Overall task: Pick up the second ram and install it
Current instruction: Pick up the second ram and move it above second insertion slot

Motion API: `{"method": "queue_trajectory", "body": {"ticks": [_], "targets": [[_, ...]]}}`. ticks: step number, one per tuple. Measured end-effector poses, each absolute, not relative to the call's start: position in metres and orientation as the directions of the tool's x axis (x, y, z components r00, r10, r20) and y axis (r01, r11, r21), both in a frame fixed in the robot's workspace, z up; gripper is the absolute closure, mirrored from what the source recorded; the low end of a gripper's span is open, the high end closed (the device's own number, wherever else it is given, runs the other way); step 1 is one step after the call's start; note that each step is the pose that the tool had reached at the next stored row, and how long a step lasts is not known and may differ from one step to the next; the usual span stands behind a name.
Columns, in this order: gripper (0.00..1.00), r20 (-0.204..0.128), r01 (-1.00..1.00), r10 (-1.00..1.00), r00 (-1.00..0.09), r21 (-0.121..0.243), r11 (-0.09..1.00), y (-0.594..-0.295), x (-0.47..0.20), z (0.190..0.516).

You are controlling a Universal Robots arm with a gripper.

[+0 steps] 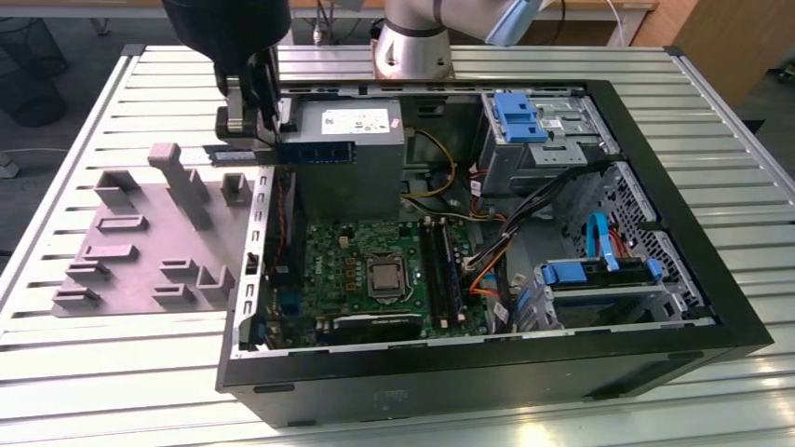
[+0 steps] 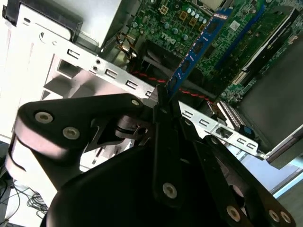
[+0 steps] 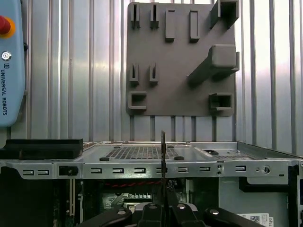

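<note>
The second ram (image 1: 316,152) is a thin dark board with small black chips. It hangs above the open computer case (image 1: 646,233), at the edge on the exterior view's left, in front of the power supply (image 1: 354,177). My gripper (image 1: 257,147) is shut on it near its middle. In the second wrist view the ram (image 2: 199,45) juts out from my gripper (image 2: 164,101) over the green motherboard (image 2: 170,23). In the first wrist view the ram (image 3: 163,156) shows edge-on, rising from my gripper (image 3: 163,208). The long black memory slots (image 1: 441,270) lie lower in the case, apart from the stick.
A grey fixture plate (image 1: 137,242) with raised blocks lies on the slatted table on the exterior view's left, and it shows in the first wrist view (image 3: 180,61). Blue drive brackets (image 1: 516,116) and loose cables (image 1: 497,251) crowd the case on the exterior view's right. A pendant (image 3: 9,61) lies on the table.
</note>
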State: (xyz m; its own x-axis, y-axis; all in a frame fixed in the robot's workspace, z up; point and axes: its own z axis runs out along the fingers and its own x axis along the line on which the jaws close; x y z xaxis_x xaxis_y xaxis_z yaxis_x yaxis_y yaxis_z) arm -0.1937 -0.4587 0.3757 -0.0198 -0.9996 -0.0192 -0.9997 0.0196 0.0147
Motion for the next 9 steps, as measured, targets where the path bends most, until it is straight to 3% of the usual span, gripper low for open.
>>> {"method": "queue_trajectory", "body": {"ticks": [9], "targets": [[0.86,-0.019,-1.0,-1.0,-0.02,0.015,0.02,-0.4586,-0.1884,0.3757]]}}
